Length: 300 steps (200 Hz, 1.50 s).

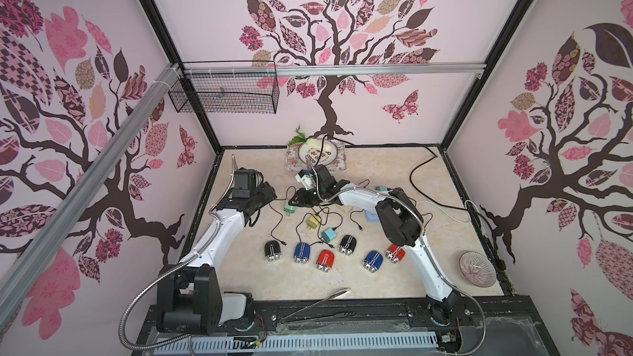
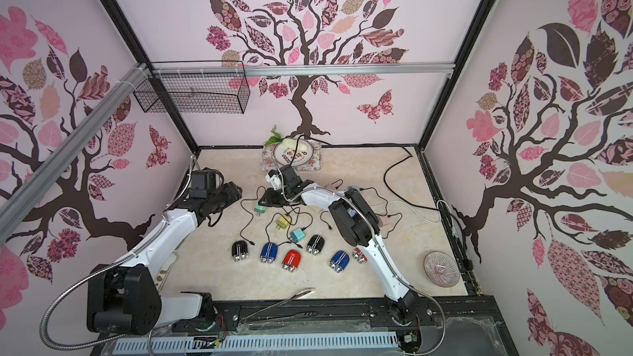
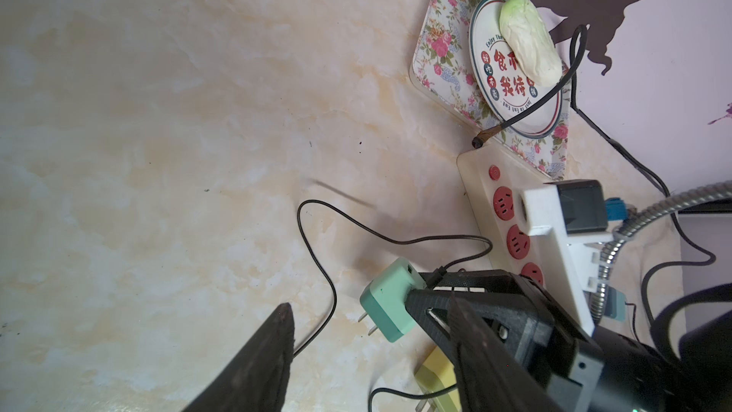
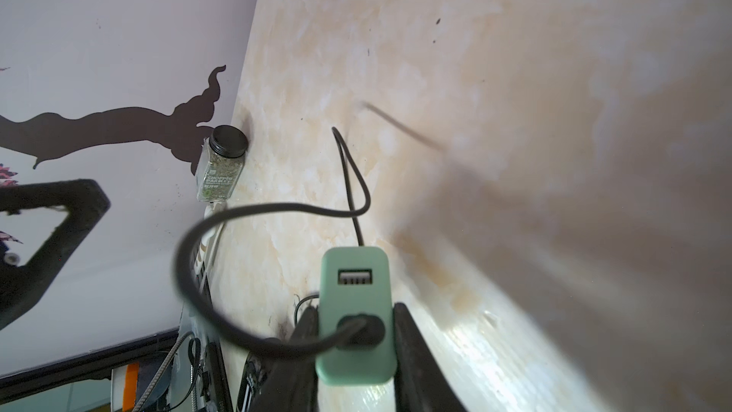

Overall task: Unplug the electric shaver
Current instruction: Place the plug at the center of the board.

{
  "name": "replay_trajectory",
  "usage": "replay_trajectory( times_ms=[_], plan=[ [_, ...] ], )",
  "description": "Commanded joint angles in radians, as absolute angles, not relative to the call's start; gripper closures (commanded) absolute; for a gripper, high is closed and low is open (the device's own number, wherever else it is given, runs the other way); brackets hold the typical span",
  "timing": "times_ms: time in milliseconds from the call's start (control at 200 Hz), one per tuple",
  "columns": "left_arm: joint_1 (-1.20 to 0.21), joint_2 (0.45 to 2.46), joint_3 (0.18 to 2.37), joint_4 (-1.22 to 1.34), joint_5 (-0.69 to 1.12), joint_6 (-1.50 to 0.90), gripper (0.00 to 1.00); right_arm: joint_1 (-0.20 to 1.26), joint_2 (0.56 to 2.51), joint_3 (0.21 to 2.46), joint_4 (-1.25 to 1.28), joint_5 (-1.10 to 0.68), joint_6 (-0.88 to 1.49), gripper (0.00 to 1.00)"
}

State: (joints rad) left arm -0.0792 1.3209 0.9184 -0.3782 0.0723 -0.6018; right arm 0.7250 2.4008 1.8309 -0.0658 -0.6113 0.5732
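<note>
Electric shavers (image 1: 273, 251) lie in a row of six on the near part of the marble tabletop (image 1: 376, 279): black, blue, red, black, blue, red. They are well apart from both grippers. A thin cable end (image 1: 284, 243) lies just beside the leftmost black one. Farther back, the right gripper (image 4: 353, 313) is clamped on a mint-green adapter (image 4: 354, 271), one finger on each side. A black cable (image 4: 222, 223) is plugged into one of the adapter's USB ports. Its prongs (image 3: 366, 323) stick out bare, clear of the cream power strip (image 3: 511, 223) just beside it. The left gripper (image 1: 269, 196) sits near the adapter, not touching it, with its fingers (image 3: 273, 342) spread and nothing between them. A yellow adapter (image 1: 313, 222) and a blue adapter (image 1: 329, 235) lie between the mint one and the shavers.
</note>
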Motion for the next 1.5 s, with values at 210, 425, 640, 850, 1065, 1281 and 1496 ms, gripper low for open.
replay_trajectory(
  times_ms=[210,425,640,850,1065,1281,1496],
  plan=[
    [-0.076,1.309,0.884,-0.342,0.087,-0.601,0.3,0.725,2.427,1.841,-0.097,-0.576,0.55,0.83],
    [-0.075,1.316,0.886,-0.334,0.094,-0.606,0.23,0.724,2.423,1.846,-0.119,-0.554,0.531,0.69],
    [-0.076,1.324,0.902,-0.337,0.098,-0.606,0.22,0.724,2.406,1.878,-0.169,-0.527,0.488,0.6],
    [-0.077,1.336,0.914,-0.342,0.097,-0.606,0.2,0.705,2.375,1.886,-0.215,-0.499,0.446,0.51],
    [-0.076,1.355,0.925,-0.345,0.081,-0.606,0.17,0.689,2.321,1.854,-0.23,-0.48,0.424,0.48],
    [-0.076,1.403,0.941,-0.342,0.094,-0.597,0.08,0.678,2.253,1.819,-0.264,-0.439,0.382,0.43],
    [-0.076,1.436,0.943,-0.32,0.114,-0.602,0.02,0.634,2.162,1.726,-0.229,-0.411,0.384,0.34]
  ],
)
